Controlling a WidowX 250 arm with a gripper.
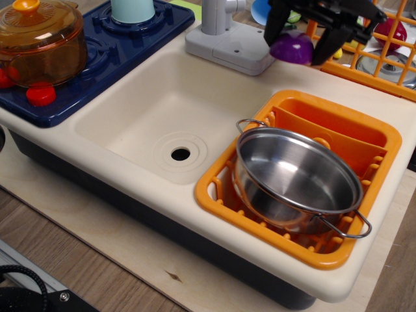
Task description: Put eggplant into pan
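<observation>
End effector: black end effector (301,47) at the upper right of the frame, its two fingers (275,21) closed against the sides of the eggplant.
Eggplant: glossy purple eggplant (292,49) gripped between the fingers and lifted clear of the cream worktop (364,97), beside the grey faucet base (229,47).
Pan: shiny steel pan (296,180) with wire loop handles, sitting tilted in the orange dish rack (361,133) at the lower right.
Sink: cream basin (166,117) at centre.
Stove: blue hob with an amber lidded pot (40,40) at the upper left.
</observation>
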